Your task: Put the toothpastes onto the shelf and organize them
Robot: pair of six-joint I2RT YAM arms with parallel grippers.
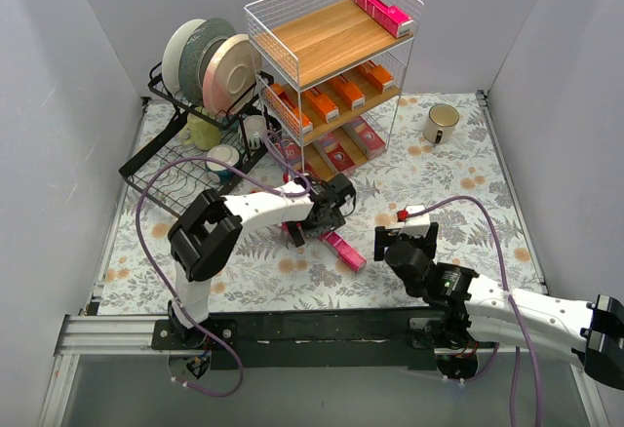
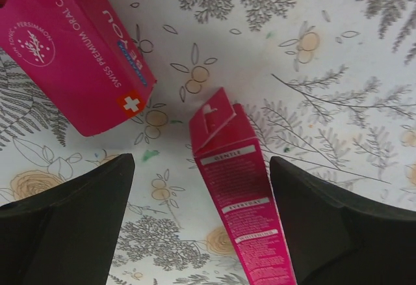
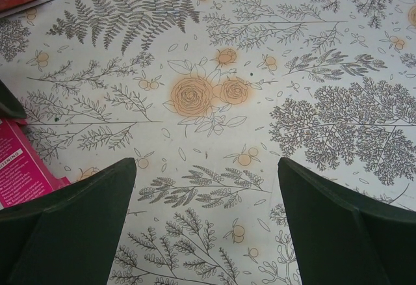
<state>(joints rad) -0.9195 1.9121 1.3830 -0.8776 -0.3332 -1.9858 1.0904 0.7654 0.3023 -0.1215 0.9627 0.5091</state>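
Toothpastes in long slim cartons are in 2 places: most on the shelf, the rest on the counter. The tall 3-tier shelf of white wire mesh and light wooden boards stands at the back of the counter, which is covered by a floral-print cloth. Magenta-pink cartons lie along the right rear edge of the top board. The middle board carries a row of orange cartons, and the bottom board holds dark red and pink cartons.

In front of the shelf, a magenta-pink carton with white label strips lies flat on the cloth between the 2 black fingers of the left gripper. Its end flap is lifted. The fingers stand apart, 1 on each side, and bare cloth shows between only the left finger and the carton. Another magenta-pink carton printed "Swiss premium oral care" lies near it, apart from it, toward the upper left of the left wrist view.

The right gripper hangs over bare cloth to the right, its fingers spread wide with nothing between them. A pink carton corner shows at the left edge of its wrist view.

A black wire dish rack with upright round plates stands left of the shelf. A cream mug sits to the shelf's right.
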